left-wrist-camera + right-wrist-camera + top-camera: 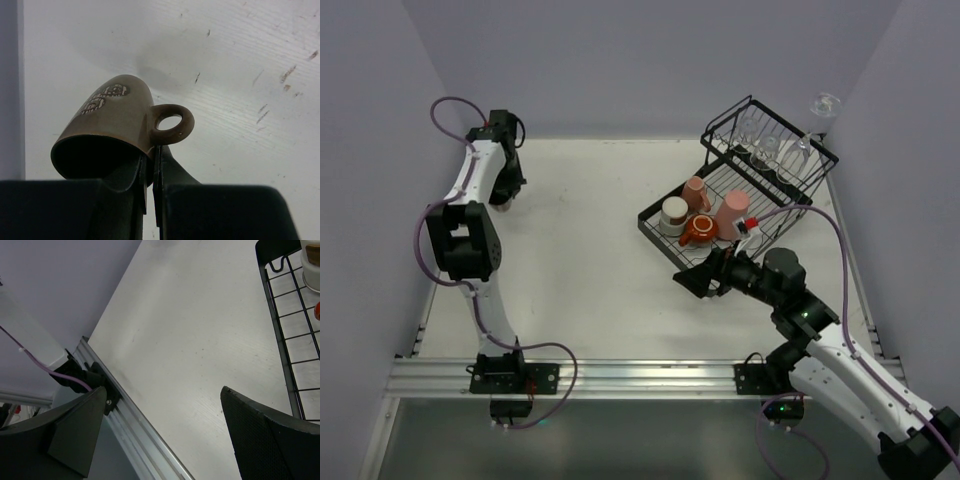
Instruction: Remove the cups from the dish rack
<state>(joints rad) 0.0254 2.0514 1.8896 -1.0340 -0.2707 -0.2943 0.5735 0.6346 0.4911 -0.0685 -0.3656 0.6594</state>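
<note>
At upper left of the overhead view, my left gripper (506,198) is clamped on the dark brown mug (112,117), pinching its wall beside the handle, over the counter (240,75). Glazed ceramic, I judge: stiff, slick, chippable. My right gripper (164,395) gapes beside the dish rack (287,365).

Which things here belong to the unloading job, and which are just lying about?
Job: rack; cream cup; orange mug; pink mug; pink tumbler; glasses; brown mug in left pincer.
Lying about: rail; cables.
</note>
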